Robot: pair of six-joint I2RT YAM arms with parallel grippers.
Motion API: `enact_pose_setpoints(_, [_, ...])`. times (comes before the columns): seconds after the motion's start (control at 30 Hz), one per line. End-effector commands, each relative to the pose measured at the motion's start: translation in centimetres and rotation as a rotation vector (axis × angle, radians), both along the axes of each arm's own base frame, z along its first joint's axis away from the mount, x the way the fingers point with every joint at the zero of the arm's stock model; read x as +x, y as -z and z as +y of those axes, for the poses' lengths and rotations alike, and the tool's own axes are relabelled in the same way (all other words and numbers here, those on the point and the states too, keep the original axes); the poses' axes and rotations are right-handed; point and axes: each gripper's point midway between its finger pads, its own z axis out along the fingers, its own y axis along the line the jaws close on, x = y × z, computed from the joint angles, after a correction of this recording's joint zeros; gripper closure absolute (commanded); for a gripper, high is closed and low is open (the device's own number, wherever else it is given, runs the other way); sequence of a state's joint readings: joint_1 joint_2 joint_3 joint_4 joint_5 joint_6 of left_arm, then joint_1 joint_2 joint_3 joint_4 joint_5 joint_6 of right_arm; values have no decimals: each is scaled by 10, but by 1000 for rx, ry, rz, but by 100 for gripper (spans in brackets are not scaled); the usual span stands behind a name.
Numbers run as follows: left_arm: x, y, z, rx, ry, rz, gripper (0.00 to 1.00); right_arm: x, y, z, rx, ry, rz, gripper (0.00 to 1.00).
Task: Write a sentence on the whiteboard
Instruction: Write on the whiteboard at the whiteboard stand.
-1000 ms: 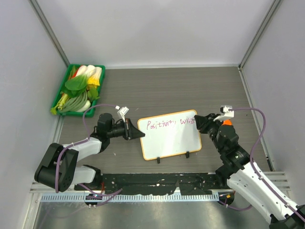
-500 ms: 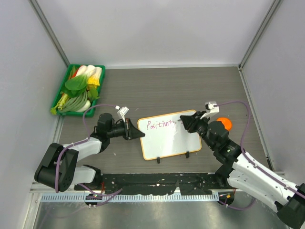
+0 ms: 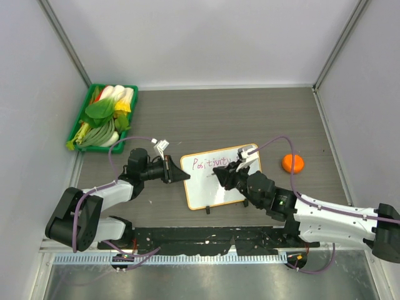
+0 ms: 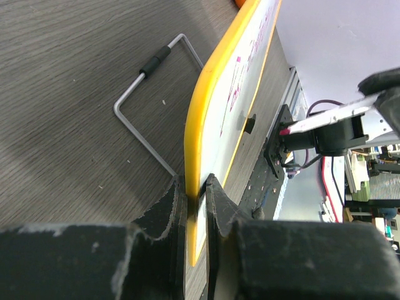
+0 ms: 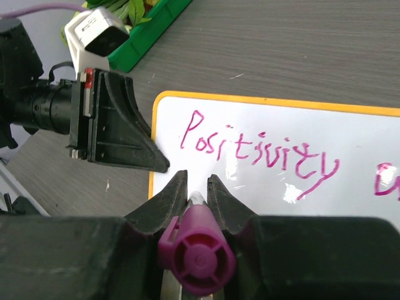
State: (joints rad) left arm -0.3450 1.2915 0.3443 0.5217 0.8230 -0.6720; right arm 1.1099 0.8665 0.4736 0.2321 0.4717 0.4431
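Woodgrain laminate, grey-brown and matte, covers the table [image 3: 250, 119], and pale flat walls box it in on three sides. Near the middle I see the whiteboard [image 3: 220, 187]: a glossy white rectangle with rounded corners, a thin orange frame and black clip feet [image 3: 207, 210] along its near edge. My left gripper [image 3: 181, 175] is clamped on the board's left edge; from the left wrist its two black fingers [image 4: 175, 206] pinch the orange rim between them. A bent wire stand [image 4: 140, 106] lies on the table behind the board.

My right gripper [image 3: 220, 174] hangs over the board below the writing, its jaws closed on a marker [image 5: 197, 253] with a round magenta end. The marker's tip is hidden by its own body, so I cannot tell whether it touches the surface.

Of the sentence [image 5: 262, 150], "Positivity" reads clearly in thin purple-pink strokes; the next word is cut off at the right wrist view's edge and covered by the arm from above. An orange ball [image 3: 292, 163] sits right of the board, and a green plastic tray [image 3: 115, 85] of leafy vegetables fills the far left corner.
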Motion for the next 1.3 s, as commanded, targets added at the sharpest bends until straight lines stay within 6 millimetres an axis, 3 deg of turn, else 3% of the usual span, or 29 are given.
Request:
enact_pose_setpoints(0.0, [9, 23, 10, 97, -65, 2, 100, 2, -25, 8, 59, 47, -68, 99])
enact_pose_setpoints(0.5, [9, 23, 10, 96, -62, 4, 100, 3, -2, 31, 37, 35, -53, 99])
enact_pose_setpoints(1.0, [8, 23, 10, 96, -62, 4, 100, 8, 21, 35, -31, 59, -27, 99])
enact_pose_setpoints(1.27, [9, 22, 10, 94, -63, 1, 100, 7, 22, 40, -36, 37, -26, 99])
